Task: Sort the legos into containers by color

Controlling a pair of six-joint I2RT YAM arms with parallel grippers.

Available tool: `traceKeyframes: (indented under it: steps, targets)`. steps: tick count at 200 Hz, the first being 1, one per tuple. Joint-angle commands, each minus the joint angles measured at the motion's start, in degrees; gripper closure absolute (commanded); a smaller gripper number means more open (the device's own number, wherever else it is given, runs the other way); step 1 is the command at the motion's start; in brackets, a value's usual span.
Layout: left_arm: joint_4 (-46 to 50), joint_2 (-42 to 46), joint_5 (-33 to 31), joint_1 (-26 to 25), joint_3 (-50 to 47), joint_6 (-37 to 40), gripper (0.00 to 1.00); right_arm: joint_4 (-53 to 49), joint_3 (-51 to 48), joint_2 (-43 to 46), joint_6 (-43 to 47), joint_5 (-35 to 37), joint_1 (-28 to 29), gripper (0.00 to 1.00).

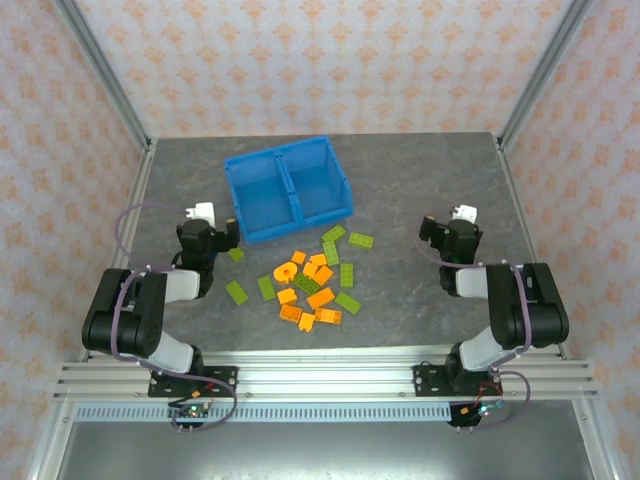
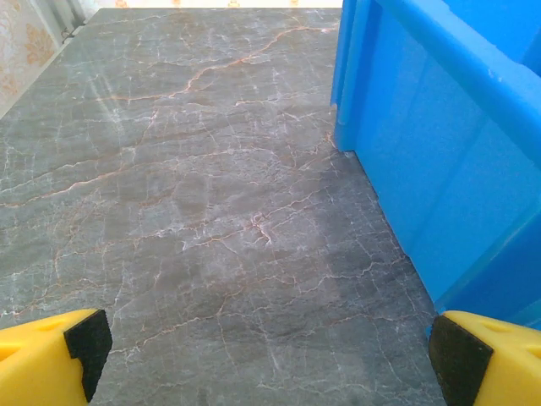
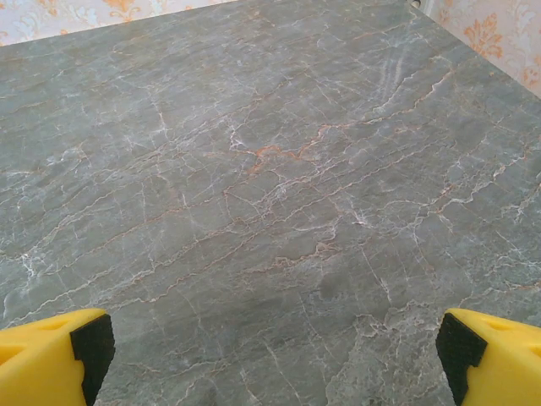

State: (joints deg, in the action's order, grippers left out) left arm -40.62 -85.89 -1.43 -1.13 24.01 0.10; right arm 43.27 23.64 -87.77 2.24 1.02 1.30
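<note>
- The left claw (image 2: 270, 342) has its two yellow fingers (image 2: 51, 351) wide apart. Nothing is between them but the bare table (image 2: 211, 211).
- The right claw (image 3: 270, 347) is wide apart too and holds nothing.
- The legos (image 1: 310, 280) lie in a loose bunch on the table between the two claws. They are to the right of the left claw and to the left of the right claw, and a bit nearer the left one.
- The blue bin (image 2: 439, 169) stands just beside the left claw, on its right side. It is well apart from the right claw.
- The bin has two open boxes side by side with a thin wall (image 1: 288, 190) between them. I see no bricks in them.
- The orange bricks (image 1: 318, 297) and green bricks (image 1: 347, 274) are small, flat and hard, with little bumps on top. They look very light.
- They are smooth plastic, so a brick may slip or flip if pinched at a corner.
- I think it is best to pinch one brick across its two long flat sides.
- Some bricks touch, so start with one that lies alone at the edge of the bunch.
- The table is flat, hard, grey stone with thin lines.
</note>
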Motion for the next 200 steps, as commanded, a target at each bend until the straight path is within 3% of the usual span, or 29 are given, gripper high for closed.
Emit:
traceKeyframes:
  steps: [1,96,101,110,120,143,170,200]
  targets:
    - [-1.92,0.11,-0.07,-0.36,0.44,0.87,0.00,0.04,0.88,0.81,0.62,-0.46,-0.07,0.01]
    - [-1.92,0.11,-0.06,-0.37,0.42,0.83,0.00,-0.17,1.18,1.14,0.51,-0.25,-0.11,0.01]
    - [-1.92,0.11,-0.06,-0.37,0.42,0.81,0.00,-2.72,2.51,2.61,0.70,-0.22,-0.08,0.01]
    - [-1.92,0.08,-0.06,-0.36,0.42,0.81,0.00,-16.11,6.65,6.82,-0.67,2.50,0.48,0.01]
    - [-1.96,0.11,-0.15,-0.37,0.42,0.87,0.00,-27.51,11.38,10.74,-6.37,6.86,0.64,0.01]
    - [-1.88,0.23,-0.24,-0.46,0.48,1.02,0.00,-43.86,17.71,17.26,-16.68,5.29,0.96,0.01]
    - [8.73,4.66,-1.72,-2.08,4.06,1.93,0.00,-61.66,24.50,21.07,-23.15,-2.76,2.91,0.01]
    - [27.29,15.75,-11.52,-7.09,8.27,-2.97,0.00,-74.46,28.88,22.49,-21.34,-8.82,8.57,0.01]
